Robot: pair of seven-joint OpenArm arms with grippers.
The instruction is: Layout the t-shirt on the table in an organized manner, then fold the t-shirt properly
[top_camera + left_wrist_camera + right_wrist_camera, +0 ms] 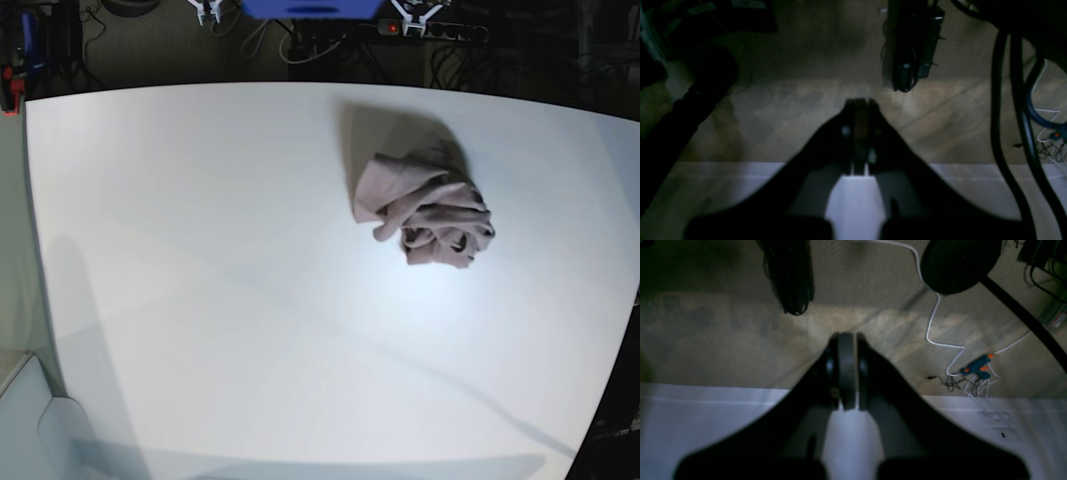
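A: Start at the claws. What are they doing?

B: The left gripper (861, 101), black and blunt, has its jaws pressed together on nothing. The right gripper (846, 336) is the same, pads meeting, empty. Both hang past the far edge of the large white smooth table (200, 250), looking down at carpet, so I judge them parked, clear of the work.

A: And the shirt?

B: The dusty mauve-pink soft cloth t-shirt (428, 212) sits bunched in a crumpled heap toward the table's far right corner, well apart from both claws. No sleeve or collar can be told apart, so laying it flat has yet to begin.

A: Any writing?

B: None readable. A small pale label near the table edge in the right wrist view is too blurred. A blue-and-orange tool (978, 367) lies on the floor among white cables.
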